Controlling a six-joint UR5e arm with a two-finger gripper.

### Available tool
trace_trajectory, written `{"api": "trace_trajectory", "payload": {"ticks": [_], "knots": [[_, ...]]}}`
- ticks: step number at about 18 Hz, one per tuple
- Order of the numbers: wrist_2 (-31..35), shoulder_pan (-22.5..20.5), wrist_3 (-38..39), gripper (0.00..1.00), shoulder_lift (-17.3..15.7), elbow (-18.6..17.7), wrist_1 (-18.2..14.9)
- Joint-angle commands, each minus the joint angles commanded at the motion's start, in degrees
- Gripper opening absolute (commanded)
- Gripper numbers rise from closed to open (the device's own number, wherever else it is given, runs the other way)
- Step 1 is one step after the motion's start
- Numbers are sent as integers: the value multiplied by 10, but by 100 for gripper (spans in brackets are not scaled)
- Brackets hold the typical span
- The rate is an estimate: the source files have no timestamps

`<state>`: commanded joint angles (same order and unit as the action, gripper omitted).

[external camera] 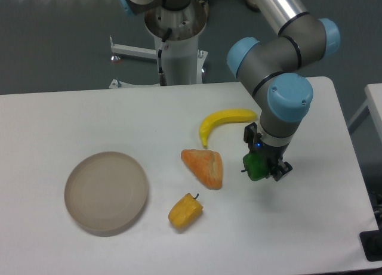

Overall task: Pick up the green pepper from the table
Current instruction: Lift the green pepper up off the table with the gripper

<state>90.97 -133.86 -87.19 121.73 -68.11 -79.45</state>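
Because the green pepper sits directly under the gripper, between its dark fingers, the coming move looks like a sideways carry rather than any further reach. The jaws appear closed around the pepper, though contact is partly hidden. It is held above the right part of the white table, a glossy, lumpy, rounded form. Smooth skin may slip under a light grip.
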Motion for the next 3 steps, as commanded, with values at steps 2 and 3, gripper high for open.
{"api": "trace_trajectory", "payload": {"ticks": [2, 3], "knots": [[1, 1, 0, 27, 0, 0, -1], [0, 1, 0, 27, 0, 0, 0]]}}
